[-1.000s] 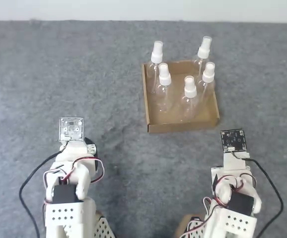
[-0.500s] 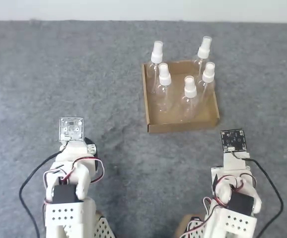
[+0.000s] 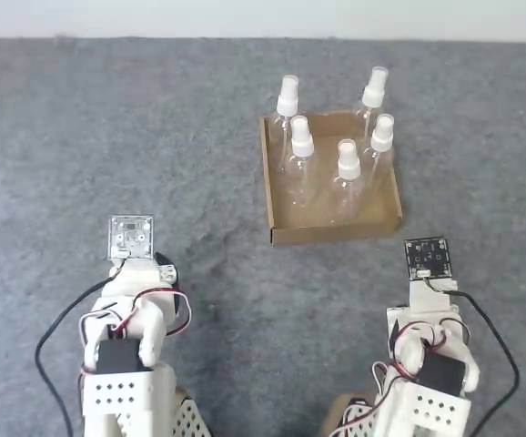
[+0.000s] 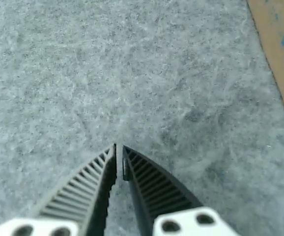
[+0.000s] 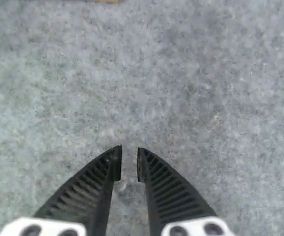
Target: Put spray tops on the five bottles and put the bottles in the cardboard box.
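Starting at the left gripper (image 4: 119, 147): ribbed black jaws pressed together at the tips, clenched on nothing, poised over grey carpet (image 3: 108, 137). Seen from above, parked low at about 7 o'clock on the table, wrist camera board facing up.

Next, the right gripper (image 5: 128, 150): jaws drawn almost together with just a narrow slit between the tips, grasping nothing, likewise over bare carpet. From above, sitting at about 5 o'clock on the table.

Further out, the cardboard box (image 3: 336, 232): a shallow open tray past the table's centre, toward 12 o'clock. From the left arm, at roughly 1 o'clock and well apart. From the right arm, at roughly 11 o'clock and nearer, though not touching. One brown edge of it visible far off in the left wrist view.

Inside the box, five clear bottles (image 3: 301, 177) standing upright, each capped with one of the white spray tops (image 3: 348, 159). Two at the far wall, three nearer the middle, close together.
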